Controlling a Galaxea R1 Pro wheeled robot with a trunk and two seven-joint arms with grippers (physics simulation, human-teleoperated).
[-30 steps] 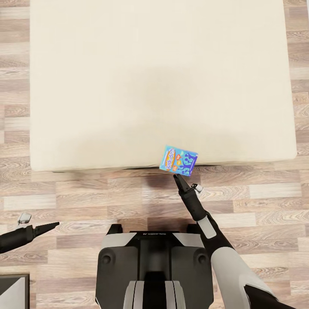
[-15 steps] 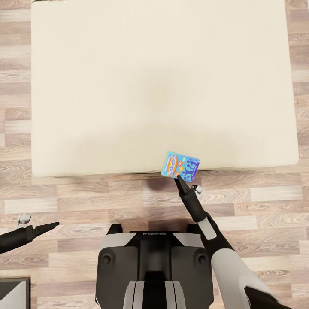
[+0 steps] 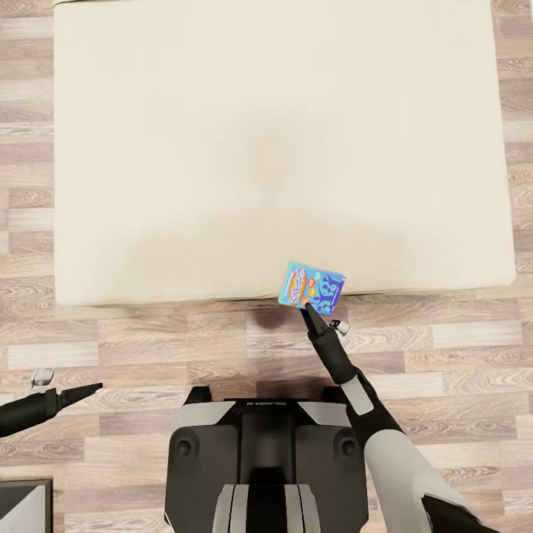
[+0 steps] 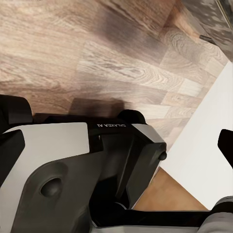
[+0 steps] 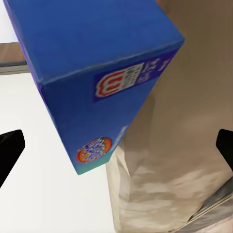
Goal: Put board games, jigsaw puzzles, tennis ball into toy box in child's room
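A blue board game box (image 3: 312, 287) with colourful print lies at the near edge of the cream bed (image 3: 222, 148), one corner jutting out over the floor. My right gripper (image 3: 306, 307) points at the box's near edge, its tip touching or just short of it. In the right wrist view the box (image 5: 97, 73) looms close, and the dark fingertips (image 5: 10, 155) stand wide apart, open, at the picture's sides. My left gripper (image 3: 95, 387) hangs low over the floor at the left, open and holding nothing.
Wood-plank floor (image 3: 185, 333) runs between the bed and my base (image 3: 266, 444). A grey object's corner (image 3: 22, 503) shows at the bottom left. The left wrist view looks back at my base (image 4: 97, 160) and a white surface (image 4: 213, 116).
The whole picture has slid slightly toward me, so the camera moved closer. The box keeps its place on the bed. My right gripper's tip has closed in on the box's edge.
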